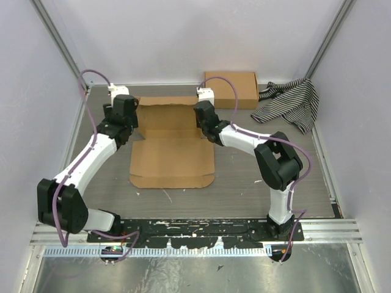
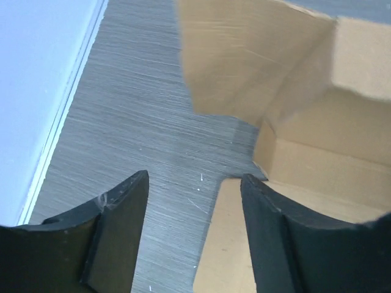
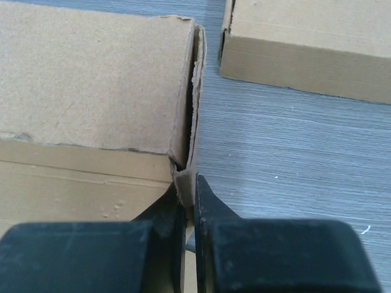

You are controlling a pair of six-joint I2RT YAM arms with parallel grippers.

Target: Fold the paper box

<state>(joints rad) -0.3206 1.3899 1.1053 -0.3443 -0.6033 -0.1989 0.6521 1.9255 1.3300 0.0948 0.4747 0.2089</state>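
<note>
Pinching the paper box [image 3: 91,79] by its right flap [image 3: 195,104], my right tool [image 3: 190,192] holds a side wall up. My left tool [image 2: 194,183] hangs spread, the opposite flap [image 2: 244,61] just ahead; I judge it should grip there next.

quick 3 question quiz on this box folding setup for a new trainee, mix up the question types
1. Fill in: in the top view, the striped cloth lies to the ___ of the closed cardboard box.
2. True or false: the right gripper is shut on a raised flap of the paper box.
3. Pick one: the left gripper is
A) shut on the striped cloth
B) open
C) shut on the closed cardboard box

Key: 1 right; 2 true; 3 B
</note>
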